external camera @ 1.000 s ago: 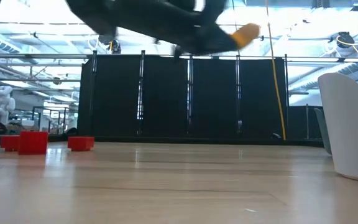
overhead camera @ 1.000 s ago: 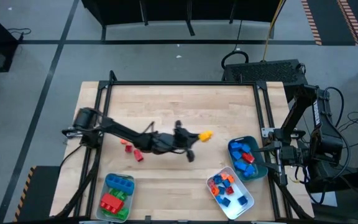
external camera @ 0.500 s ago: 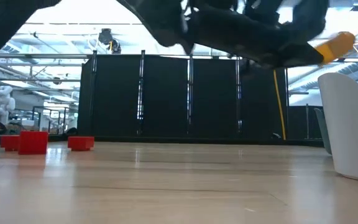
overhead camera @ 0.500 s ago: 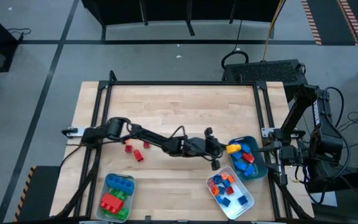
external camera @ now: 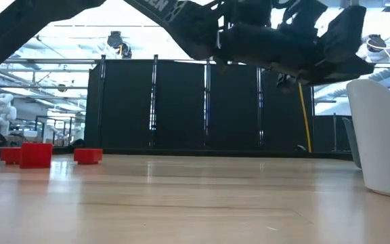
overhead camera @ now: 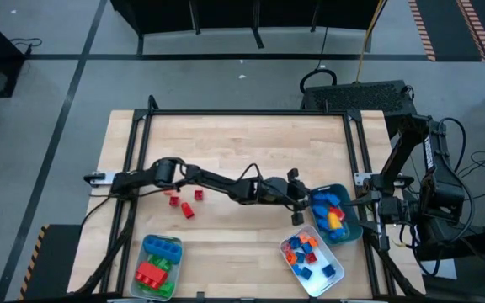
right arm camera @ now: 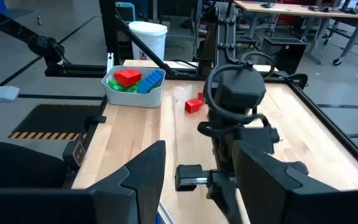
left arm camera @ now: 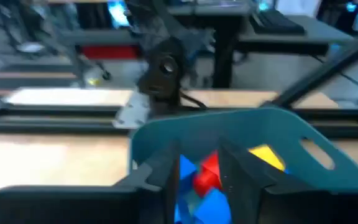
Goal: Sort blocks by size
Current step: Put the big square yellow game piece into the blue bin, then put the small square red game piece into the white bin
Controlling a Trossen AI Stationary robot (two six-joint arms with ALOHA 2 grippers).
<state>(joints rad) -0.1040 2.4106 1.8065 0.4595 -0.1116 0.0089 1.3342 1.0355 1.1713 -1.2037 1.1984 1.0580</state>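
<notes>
My left claw point(overhead camera: 303, 202) was stretched far across the surface point(overhead camera: 242, 143), sitting at the near rim of the teal tray point(overhead camera: 349, 225) on the right side, raised above the wood in the low view. Its fingers point(left arm camera: 241, 171) stood apart with nothing between them (through the gap the left wrist view showed straight into the tray). An orange-yellow block point(overhead camera: 335, 217) lay inside that tray on top of the blue and red ones; in the left wrist view it showed as a yellow piece point(left arm camera: 267, 156) beside a red one point(left arm camera: 207, 173). Just beside the teal tray, nearer the surface's front edge, the white tray point(overhead camera: 333, 280) held a mix of small blue, red and orange blocks point(overhead camera: 304, 251). At the left front corner the pale grey tray point(overhead camera: 144, 249) carried the long pieces, blue, red and green point(overhead camera: 151, 273). Three small red blocks point(overhead camera: 184, 202) lay loose on the bare wood near the left arm's base, well apart from every tray; the low view caught them as red cubes point(external camera: 36, 154) at the far left. My right claw point(right arm camera: 194, 177) hung parked at the right edge of the surface, at the right side of the teal tray, fingers partly open and empty.
</notes>
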